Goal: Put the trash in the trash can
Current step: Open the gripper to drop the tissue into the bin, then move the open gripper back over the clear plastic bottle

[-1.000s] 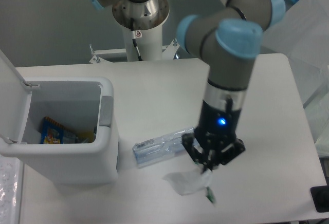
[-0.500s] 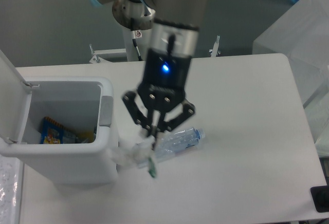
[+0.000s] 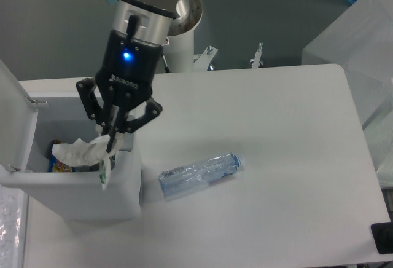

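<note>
The crumpled white wrapper (image 3: 78,152) hangs pinched in the closed fingertips of the gripper (image 3: 112,141), over the open mouth of the trash can (image 3: 80,191), with a thin tail of it drooping across the can's near right rim rather than inside. This looks like the drop step for the first of the two pieces: what remains is to part the fingers. Since the tail lies over the rim, shifting a little left, toward the middle of the opening, before letting go would likely keep the wrapper from catching on the edge or sliding down outside. Room there is limited: the raised lid (image 3: 13,120) stands along the can's left side, the grey latch tab's rim is just beside the fingers, and a blue and yellow packet (image 3: 59,163) already lies in the bottom. The crushed plastic bottle (image 3: 199,173) waits on the worktop (image 3: 288,157) to the right of the can, near but not touching it, with open surface around it for the later approach.
</note>
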`<state>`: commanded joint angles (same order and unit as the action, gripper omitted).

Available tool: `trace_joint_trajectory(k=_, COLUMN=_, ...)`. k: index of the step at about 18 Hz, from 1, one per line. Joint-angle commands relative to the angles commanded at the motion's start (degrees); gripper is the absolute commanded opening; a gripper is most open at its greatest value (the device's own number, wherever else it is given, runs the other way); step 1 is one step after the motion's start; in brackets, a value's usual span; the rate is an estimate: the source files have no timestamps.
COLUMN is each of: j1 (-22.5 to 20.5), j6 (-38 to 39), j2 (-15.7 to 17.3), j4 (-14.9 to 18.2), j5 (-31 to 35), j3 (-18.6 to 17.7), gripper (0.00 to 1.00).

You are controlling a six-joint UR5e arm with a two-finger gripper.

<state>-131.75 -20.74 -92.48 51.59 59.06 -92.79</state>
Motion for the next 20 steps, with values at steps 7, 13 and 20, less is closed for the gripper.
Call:
trace_joint_trajectory(k=7, j1=0.3, j6=2.8, j2=1.7, j4=0.0, j5=0.9, j3=-3.5, gripper=1.0)
trace_joint_trajectory(k=13, j1=0.3, j6=4.2, j2=-1.4, j4=0.0, j5=0.6, j3=3.4, gripper=1.0)
trace_joint_trajectory(k=20, j1=-8.4, j6=-6.7, j2=-11.5, j4=0.0, j5=2.0, j3=11.3, gripper=1.0)
